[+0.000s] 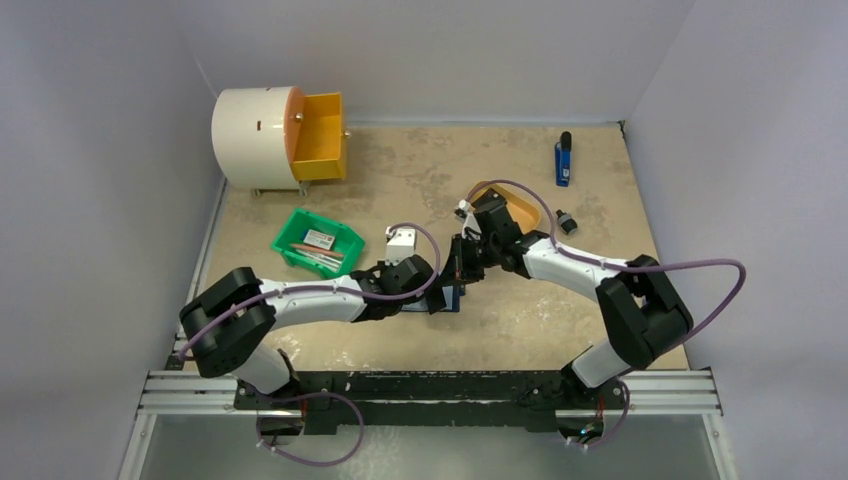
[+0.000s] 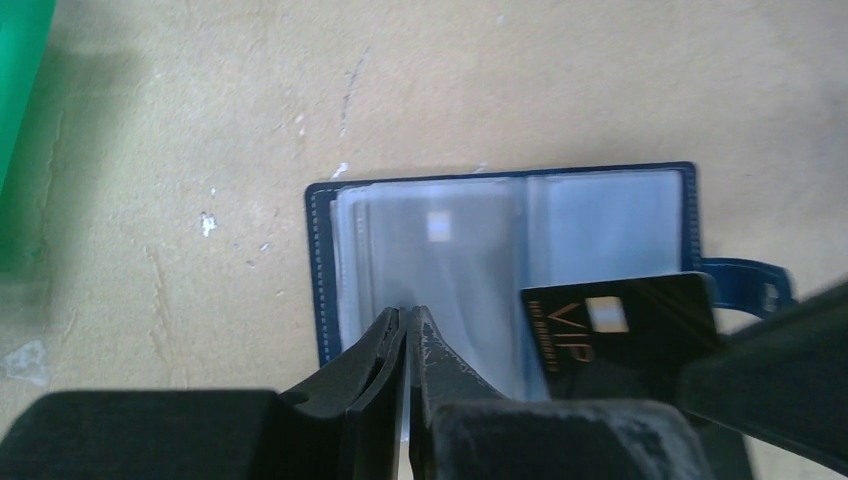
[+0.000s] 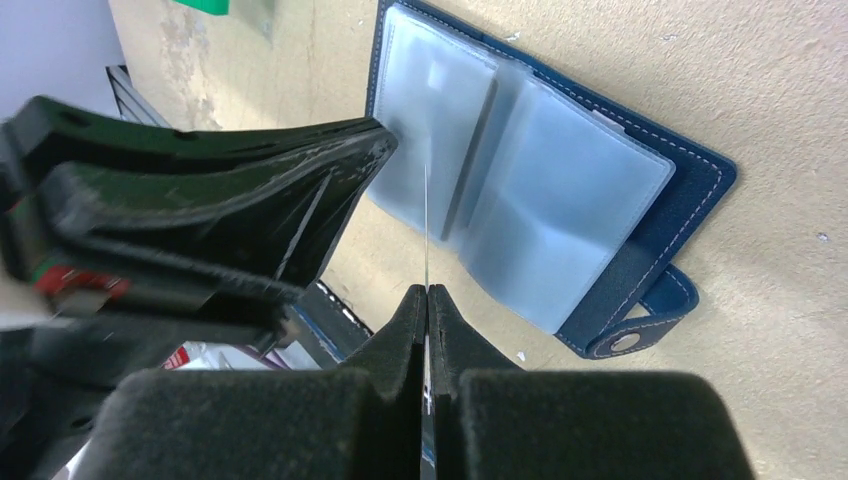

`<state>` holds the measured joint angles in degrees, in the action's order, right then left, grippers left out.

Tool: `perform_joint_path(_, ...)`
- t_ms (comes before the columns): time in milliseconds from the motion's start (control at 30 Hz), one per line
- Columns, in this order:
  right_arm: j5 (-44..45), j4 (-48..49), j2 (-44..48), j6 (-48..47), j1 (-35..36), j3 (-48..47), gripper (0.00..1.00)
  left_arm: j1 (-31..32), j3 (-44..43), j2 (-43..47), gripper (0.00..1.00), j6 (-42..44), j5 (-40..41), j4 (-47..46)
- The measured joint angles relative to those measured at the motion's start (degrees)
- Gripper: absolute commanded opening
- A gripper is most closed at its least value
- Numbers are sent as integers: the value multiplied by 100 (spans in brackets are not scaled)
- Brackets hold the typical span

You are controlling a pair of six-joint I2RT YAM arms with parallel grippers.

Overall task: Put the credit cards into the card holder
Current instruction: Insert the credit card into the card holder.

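Hovering over the open card holder (image 2: 505, 250) mid-table, your right gripper (image 3: 427, 292) clamps the black VIP card (image 2: 620, 325) at the right-hand sleeves' near edge, long side along the holder's length. Your left gripper (image 2: 408, 312), fingers together, meets the left sleeves. Tan table (image 2: 200, 150) shows all round.

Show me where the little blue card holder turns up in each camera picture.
Top external: card holder at centre, mostly hidden between the arms.
Left wrist: card holder open, middle to right.
Right wrist: card holder open, upper right.
Shared landmark: green bin, left of it from above, at the wrist pictures' edges.
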<state>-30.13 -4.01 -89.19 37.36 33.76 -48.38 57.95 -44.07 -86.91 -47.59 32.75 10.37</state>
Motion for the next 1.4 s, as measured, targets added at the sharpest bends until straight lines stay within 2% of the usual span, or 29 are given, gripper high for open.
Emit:
perform_joint_path(733, 118, 31, -293, 295, 0, 15, 0, -94, 258, -74, 3, -282, 216, -271)
perform_joint_path(1400, 57, 774, -671, 728, 0, 22, 0, -101, 275, 175, 4, -297, 195, 22)
